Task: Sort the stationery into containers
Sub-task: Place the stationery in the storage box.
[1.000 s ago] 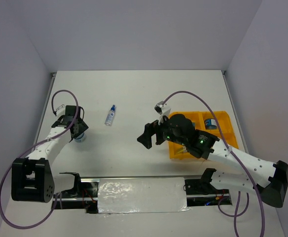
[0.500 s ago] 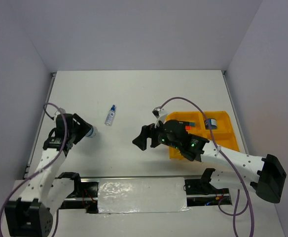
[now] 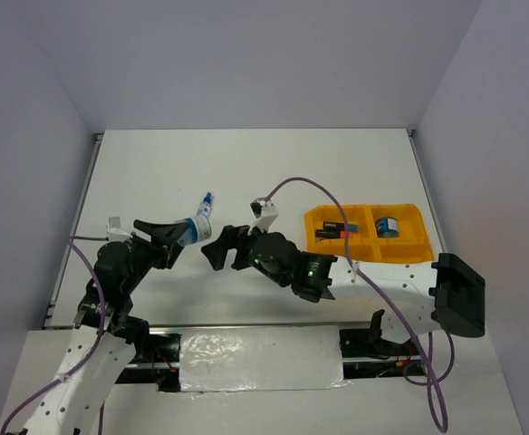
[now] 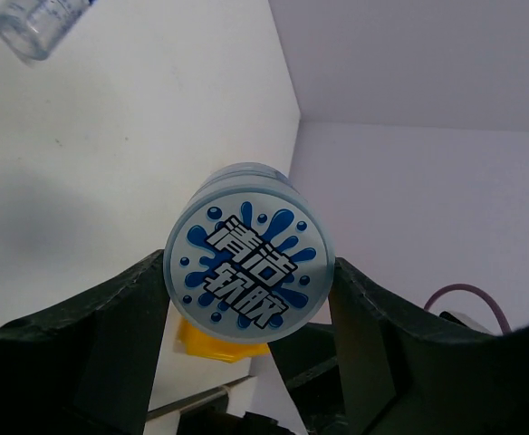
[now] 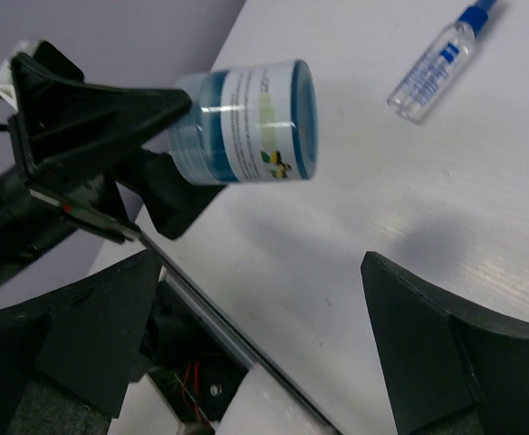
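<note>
Top view, left pincer (image 3: 181, 234): clamped on the round pot (image 3: 190, 230), held aloft mid-table, well apart from the tray (image 3: 373, 260).
Top view, right pincer (image 3: 217, 249): spread, empty, facing that pot.
Top view, done: second pot (image 3: 388, 226) and highlighters (image 3: 332, 233) sit in tray compartments.
Left wrist, left to do: bottle (image 4: 43, 23) lies on the table.
Right wrist, hidden: tray out of frame; I judge sorting roughly half done.

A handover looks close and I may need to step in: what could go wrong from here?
1. The pot hangs above the table, pinched in the left gripper; the right gripper is open and off it. An early release would likely drop it.
2. The grippers face each other closely, so they might collide.
3. The bottle lies near and could get knocked.
</note>
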